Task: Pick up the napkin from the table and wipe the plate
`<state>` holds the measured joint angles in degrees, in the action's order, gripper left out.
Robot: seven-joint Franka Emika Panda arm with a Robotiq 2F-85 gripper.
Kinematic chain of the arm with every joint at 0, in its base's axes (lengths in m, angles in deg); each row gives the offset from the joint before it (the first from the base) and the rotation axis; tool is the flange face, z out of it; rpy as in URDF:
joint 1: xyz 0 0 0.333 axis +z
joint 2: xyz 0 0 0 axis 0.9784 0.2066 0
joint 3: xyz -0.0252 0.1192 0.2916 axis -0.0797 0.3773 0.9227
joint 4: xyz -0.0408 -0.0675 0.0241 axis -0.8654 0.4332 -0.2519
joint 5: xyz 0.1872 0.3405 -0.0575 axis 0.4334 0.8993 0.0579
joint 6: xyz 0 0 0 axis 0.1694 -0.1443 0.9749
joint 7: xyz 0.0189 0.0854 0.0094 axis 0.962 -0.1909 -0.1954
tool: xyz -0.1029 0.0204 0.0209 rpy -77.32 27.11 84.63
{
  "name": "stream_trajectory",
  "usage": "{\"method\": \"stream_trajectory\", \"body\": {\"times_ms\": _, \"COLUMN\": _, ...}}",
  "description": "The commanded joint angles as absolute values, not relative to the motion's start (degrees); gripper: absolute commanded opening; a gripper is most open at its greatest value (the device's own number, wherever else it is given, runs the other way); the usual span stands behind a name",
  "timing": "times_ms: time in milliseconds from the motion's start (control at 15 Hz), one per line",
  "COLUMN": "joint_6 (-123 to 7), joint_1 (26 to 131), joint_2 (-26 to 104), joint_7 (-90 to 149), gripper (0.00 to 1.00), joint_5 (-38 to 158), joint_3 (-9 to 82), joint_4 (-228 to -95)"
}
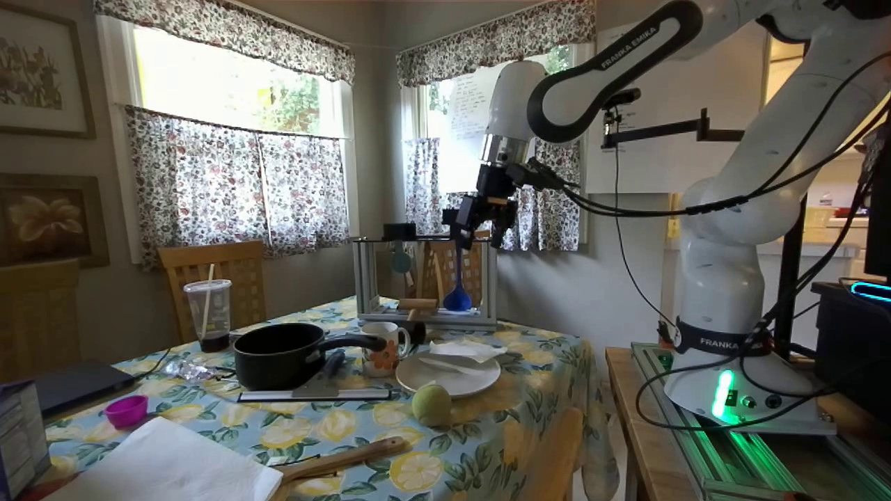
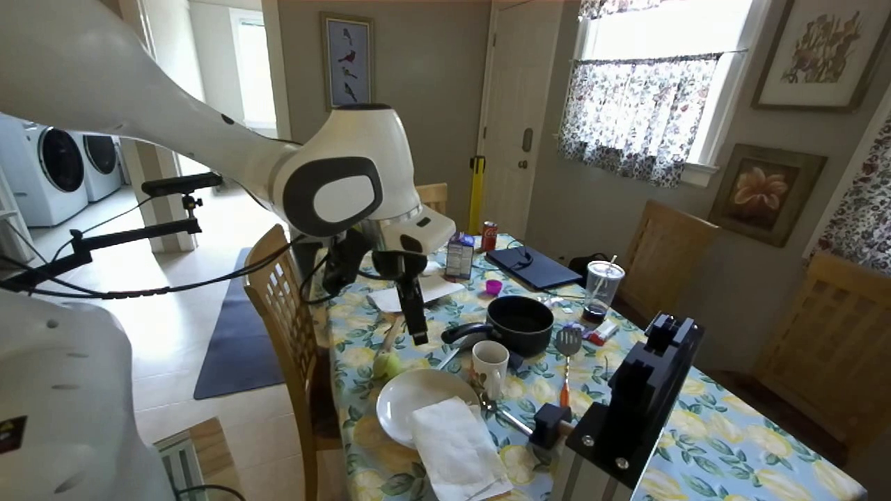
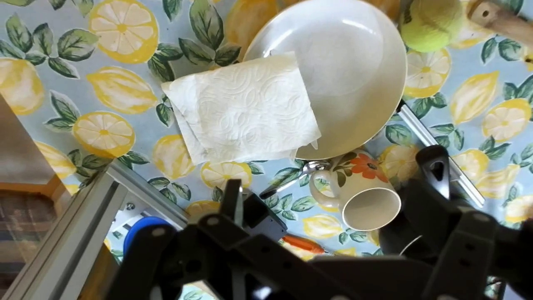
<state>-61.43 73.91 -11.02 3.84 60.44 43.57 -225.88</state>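
Currently, the gripper (image 3: 331,189) is held raised above the table (image 1: 327,424), fingers spread wide, nothing gripped between them. In the wrist view, the plate (image 3: 354,83) is seen toward 12 o'clock of the gripper, well apart from it. Clock readings there are taken around the plate's centre. The napkin (image 3: 250,112), a folded piece of paper towel, is found between 8 and 9 o'clock: part is laid over the plate, part is spread past the rim above the table. It is untouched by the gripper. A yellow-green ball (image 3: 429,26) is placed at 2 o'clock, just beside the rim; a silver bar (image 3: 421,125) is set at 4. A flowered mug (image 3: 361,183) is stood upright between 5 and 6, its handle turned toward 9. Whether the plate is touched by ball or mug cannot be told.

In an exterior view, a black pan (image 2: 522,325) is seen between 1 and 2 o'clock of the plate, its handle pointed roughly toward 9. In an exterior view, a metal frame (image 1: 364,282) is stood between 11 and 12 o'clock of the plate, with a blue ladle (image 1: 457,300) hung in it. Around the pan in that view, a clear cup (image 1: 218,306) is placed at 10 o'clock, a pink bowl (image 1: 126,412) between 8 and 9, and a large flat white sheet (image 1: 163,465) between 7 and 8.
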Motion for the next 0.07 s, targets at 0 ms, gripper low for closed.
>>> {"method": "stream_trajectory", "body": {"times_ms": 0, "joint_6": -61.26, "joint_1": 72.33, "joint_2": -10.85, "joint_7": 4.81, "gripper": 1.00, "joint_5": 61.71, "joint_3": 45.15, "joint_4": -225.79}}
